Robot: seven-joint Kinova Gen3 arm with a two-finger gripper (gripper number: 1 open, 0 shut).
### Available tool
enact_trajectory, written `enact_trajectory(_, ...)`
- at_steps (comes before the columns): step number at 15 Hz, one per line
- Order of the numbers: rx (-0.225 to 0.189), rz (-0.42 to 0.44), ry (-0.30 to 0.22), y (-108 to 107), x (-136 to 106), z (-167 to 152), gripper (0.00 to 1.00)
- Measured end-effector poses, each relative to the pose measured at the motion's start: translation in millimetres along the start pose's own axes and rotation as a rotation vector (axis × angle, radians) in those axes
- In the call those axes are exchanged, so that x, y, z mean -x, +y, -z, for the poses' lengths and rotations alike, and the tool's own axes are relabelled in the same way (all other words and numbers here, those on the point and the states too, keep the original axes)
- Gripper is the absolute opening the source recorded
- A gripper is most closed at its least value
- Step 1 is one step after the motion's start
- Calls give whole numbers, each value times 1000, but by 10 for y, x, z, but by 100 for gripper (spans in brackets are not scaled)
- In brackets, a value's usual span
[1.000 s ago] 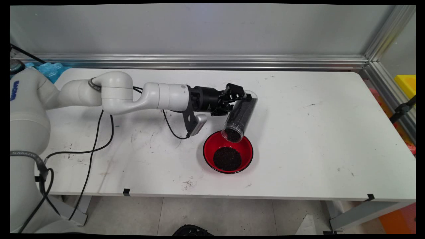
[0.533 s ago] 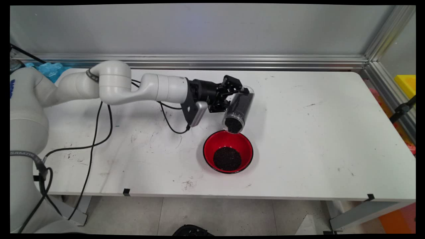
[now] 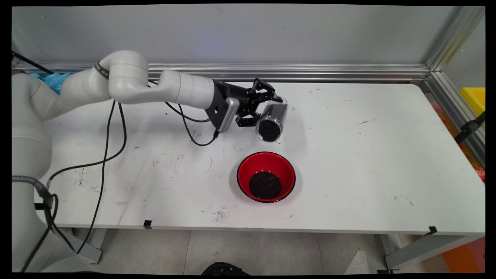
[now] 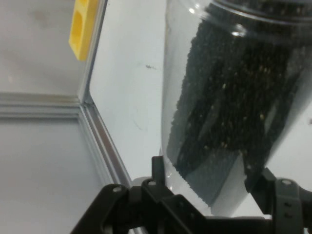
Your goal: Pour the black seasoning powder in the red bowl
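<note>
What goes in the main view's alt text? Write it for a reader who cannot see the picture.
A white robot arm's black gripper holds a clear tube of black granules tipped on its side above a white table. Its open mouth faces the camera, beyond a red bowl that holds a pile of the same black granules.

Claw (image 3: 260,109) lifted tube (image 3: 270,123) off bowl (image 3: 248,170), tipping it level.
</note>
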Motion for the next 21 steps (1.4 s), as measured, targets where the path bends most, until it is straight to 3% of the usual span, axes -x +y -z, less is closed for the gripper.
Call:
enact_trajectory(6,105,191,-9,-125,108,83,0)
enact_trajectory(10,153,325,-6,-240,169,82,0)
enact_trajectory(21,254,839,9,-404,304,22,0)
